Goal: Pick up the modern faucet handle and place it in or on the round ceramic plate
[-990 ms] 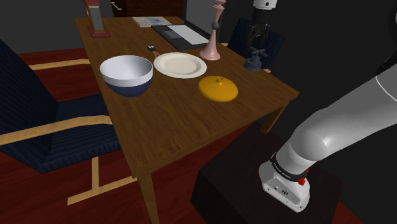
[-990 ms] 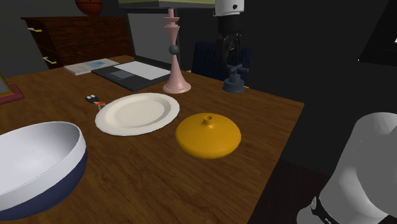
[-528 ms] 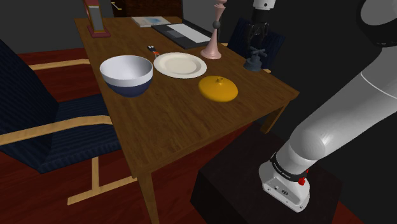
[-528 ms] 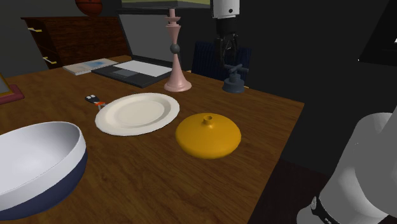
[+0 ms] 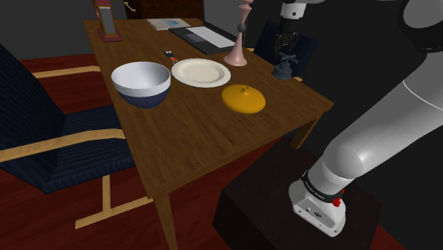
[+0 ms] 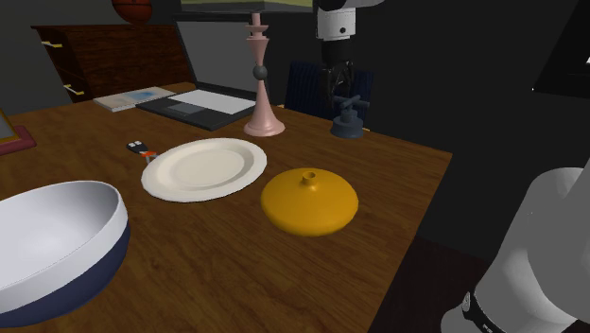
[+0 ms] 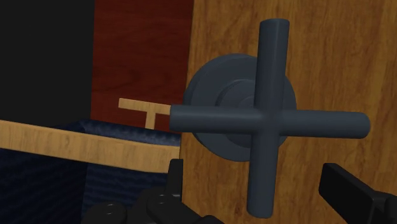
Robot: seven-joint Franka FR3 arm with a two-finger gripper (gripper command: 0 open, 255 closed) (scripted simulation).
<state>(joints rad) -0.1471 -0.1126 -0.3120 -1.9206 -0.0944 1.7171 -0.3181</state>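
The faucet handle (image 5: 284,69) is a dark blue-grey cross on a round base, standing at the table's far edge, at the shoulder view's right. My black gripper (image 5: 287,51) hangs just above it, open. In the wrist view the cross (image 7: 267,121) lies ahead of the gripper (image 7: 261,191), and one arm of the cross reaches down between the fingertips (image 7: 347,188), which stand apart from it. The round cream plate (image 5: 201,72) lies empty near the table's middle. In the second exterior view the gripper (image 6: 338,83) sits over the handle (image 6: 348,121), and the plate (image 6: 203,168) lies to their left.
An orange dome lid (image 5: 243,99) sits beside the plate, with a white-and-blue bowl (image 5: 141,84) on the plate's other side. A pink candlestick (image 5: 236,42) stands between the plate and the handle. A laptop (image 5: 202,37) lies behind. Blue chairs (image 5: 42,142) flank the table.
The gripper has come down toward the faucet handle, still open. Nothing on the table has moved.
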